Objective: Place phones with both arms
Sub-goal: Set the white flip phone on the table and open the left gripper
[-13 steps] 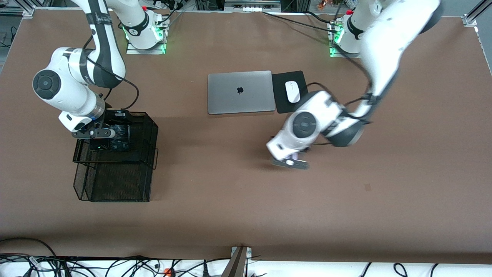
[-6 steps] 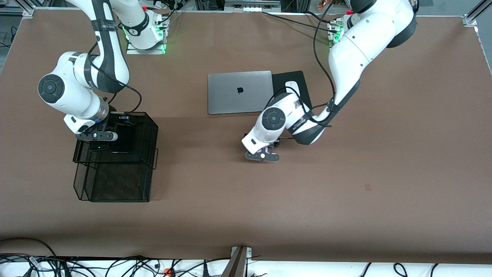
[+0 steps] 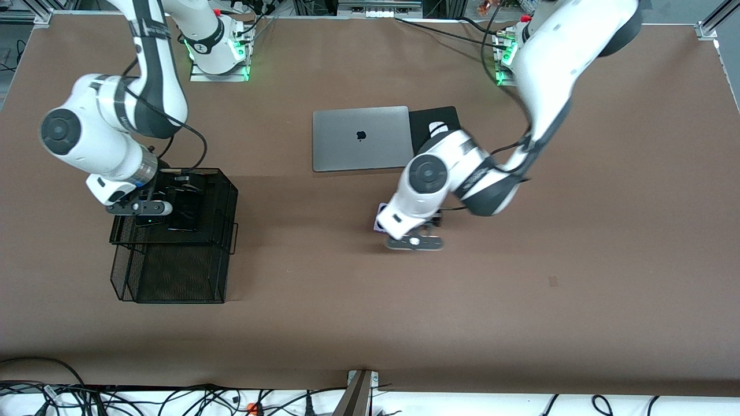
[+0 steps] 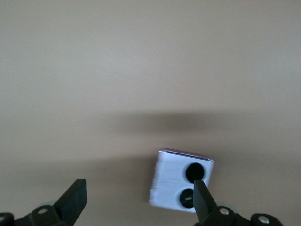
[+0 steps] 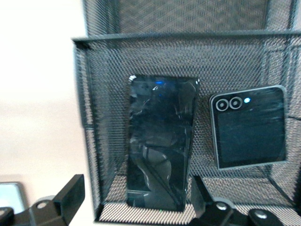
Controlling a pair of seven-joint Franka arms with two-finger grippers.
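The right arm comes down from its base with the elbow bent, and the right gripper [image 3: 151,203] points down with its fingers [image 5: 70,195] spread apart and empty. The left arm reaches from its base toward the middle of the table, its wrist bent down, and the left gripper [image 3: 417,238] hangs low with fingers [image 4: 75,202] wide apart, holding nothing.
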